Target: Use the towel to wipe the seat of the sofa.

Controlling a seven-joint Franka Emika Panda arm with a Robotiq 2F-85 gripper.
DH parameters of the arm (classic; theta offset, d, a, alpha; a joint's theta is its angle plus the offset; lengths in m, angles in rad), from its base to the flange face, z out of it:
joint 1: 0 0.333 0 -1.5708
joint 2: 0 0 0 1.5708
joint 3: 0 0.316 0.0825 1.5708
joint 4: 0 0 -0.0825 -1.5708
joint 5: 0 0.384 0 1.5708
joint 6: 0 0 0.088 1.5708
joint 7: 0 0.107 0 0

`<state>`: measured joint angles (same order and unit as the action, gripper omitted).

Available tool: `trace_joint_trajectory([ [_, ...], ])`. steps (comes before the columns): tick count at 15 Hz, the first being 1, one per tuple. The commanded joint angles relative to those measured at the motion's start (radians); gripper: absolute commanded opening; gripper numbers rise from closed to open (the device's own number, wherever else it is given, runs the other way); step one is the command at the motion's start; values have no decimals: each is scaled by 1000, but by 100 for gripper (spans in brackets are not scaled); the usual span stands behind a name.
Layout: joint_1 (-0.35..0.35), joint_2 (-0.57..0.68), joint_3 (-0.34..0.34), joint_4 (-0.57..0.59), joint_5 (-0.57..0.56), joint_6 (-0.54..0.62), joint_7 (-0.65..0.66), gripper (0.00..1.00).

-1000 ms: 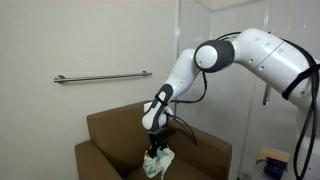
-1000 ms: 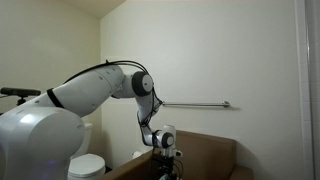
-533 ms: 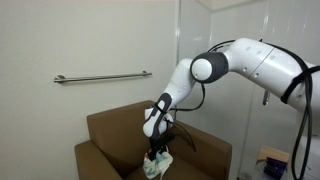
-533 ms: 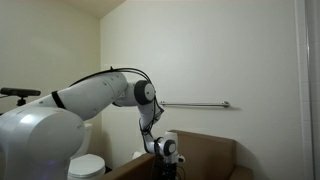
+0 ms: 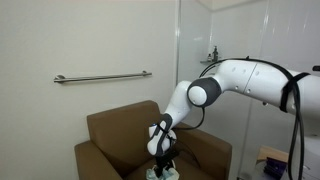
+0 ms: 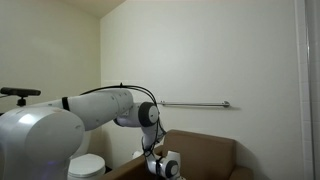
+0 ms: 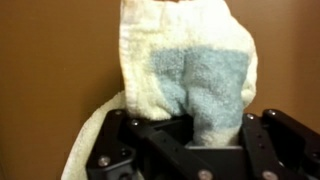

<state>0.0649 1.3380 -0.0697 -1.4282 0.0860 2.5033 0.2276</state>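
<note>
Towel (image 7: pixel 190 75) pinched low over the sofa seat

The end effector (image 7: pixel 188 140) is closed on the towel. In the wrist view its two black fingers (image 7: pixel 112 135) stand either side of a bunched fold of cloth that fills the gap between them. The towel is cream terry with a pale blue-grey patch, and it spreads away from the fingers against brown upholstery.

In an exterior view the end effector (image 5: pixel 163 158) points down at the seat of the sofa (image 5: pixel 112 128). A little pale cloth shows beneath it at the bottom edge of the picture; whether it touches the seat I cannot tell. The white arm (image 5: pixel 245 78) reaches in from the side and bends sharply down at a grey joint.

The sofa is brown and stands against a white wall. A metal grab bar (image 5: pixel 100 77) runs level on the wall above its backrest. In an exterior view a white toilet (image 6: pixel 85 165) stands just beside the sofa.
</note>
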Motion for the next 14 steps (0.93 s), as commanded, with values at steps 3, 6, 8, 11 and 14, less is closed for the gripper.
trace_joint_trajectory([
  [3,-50,119,44,125,24,-108,-7,5],
  [6,-74,123,57,126,25,-149,-23,5],
  [8,-87,93,63,74,19,-151,-32,5],
  [11,-109,38,74,-27,11,-164,-56,5],
  [14,-125,-16,72,-137,9,-178,-66,6],
])
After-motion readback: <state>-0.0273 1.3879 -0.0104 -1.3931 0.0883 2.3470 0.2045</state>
